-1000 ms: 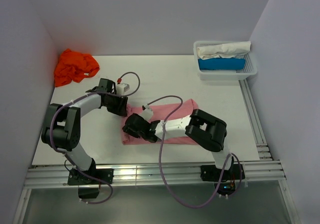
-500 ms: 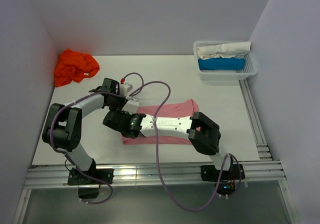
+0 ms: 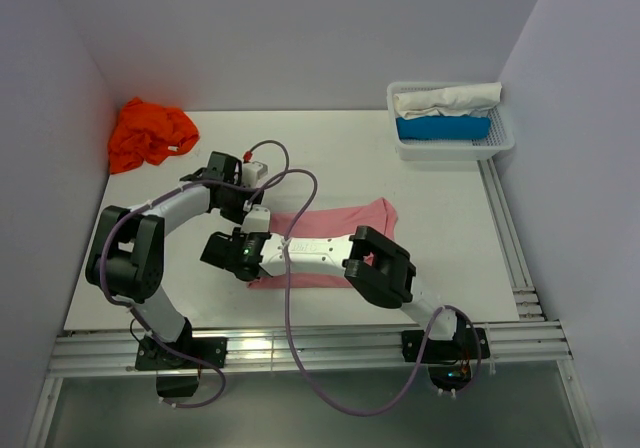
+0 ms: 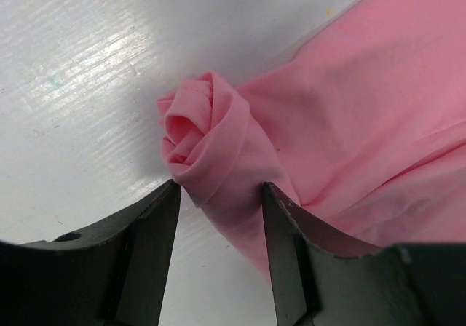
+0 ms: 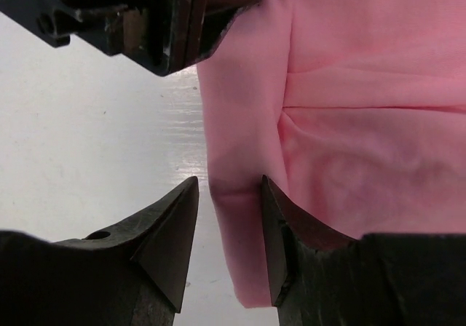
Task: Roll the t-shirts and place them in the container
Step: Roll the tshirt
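Observation:
The light pink t-shirt lies folded into a long strip mid-table. Its left far corner is wound into a small roll. My left gripper stands over that corner, jaws open around the roll; the right finger touches cloth, the left finger is clear of it. My right gripper is stretched across the shirt to its left edge, jaws open astride that edge. The pink shirt fills the right of the right wrist view. The bright orange t-shirt lies crumpled at the far left corner.
A white lattice basket holding folded white and blue cloth stands at the far right. The left gripper's body sits close above the right gripper's jaws. A wall runs along the left; metal rails border the front and right edges.
My right gripper has turned in place at the pink shirt's left edge. My left gripper has stayed at the far left corner.

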Robot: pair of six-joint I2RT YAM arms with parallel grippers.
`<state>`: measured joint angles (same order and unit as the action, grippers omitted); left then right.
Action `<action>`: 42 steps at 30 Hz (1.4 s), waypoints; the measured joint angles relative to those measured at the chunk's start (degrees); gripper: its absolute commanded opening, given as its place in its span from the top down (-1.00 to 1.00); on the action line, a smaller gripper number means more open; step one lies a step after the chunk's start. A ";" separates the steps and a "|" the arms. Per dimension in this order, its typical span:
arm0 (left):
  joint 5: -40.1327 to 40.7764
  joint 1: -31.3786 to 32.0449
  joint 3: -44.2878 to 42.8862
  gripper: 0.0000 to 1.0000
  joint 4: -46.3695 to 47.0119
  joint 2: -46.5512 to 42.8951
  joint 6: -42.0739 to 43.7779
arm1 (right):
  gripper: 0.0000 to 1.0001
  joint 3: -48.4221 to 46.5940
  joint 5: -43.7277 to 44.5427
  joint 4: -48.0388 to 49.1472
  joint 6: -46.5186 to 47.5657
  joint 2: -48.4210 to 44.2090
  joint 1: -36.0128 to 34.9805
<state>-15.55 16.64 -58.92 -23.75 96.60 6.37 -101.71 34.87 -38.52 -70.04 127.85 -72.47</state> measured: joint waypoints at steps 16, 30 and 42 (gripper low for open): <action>-0.04 0.11 -5.60 -0.19 -1.86 1.40 -0.13 | -0.03 -4.96 -1.57 -6.86 -0.57 3.82 -0.57; -1.31 -0.35 -11.74 -0.25 -5.42 1.62 -0.11 | 0.63 10.73 -6.86 8.22 -0.35 -4.33 0.72; -5.81 -3.87 -10.10 -0.27 -9.16 -1.64 1.86 | 0.62 46.21 -24.98 61.86 -5.14 -14.80 7.74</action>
<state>-21.37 12.78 -69.01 -32.91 94.96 8.23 -55.51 9.89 23.33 -75.18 113.06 -64.73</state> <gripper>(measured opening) 0.634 0.207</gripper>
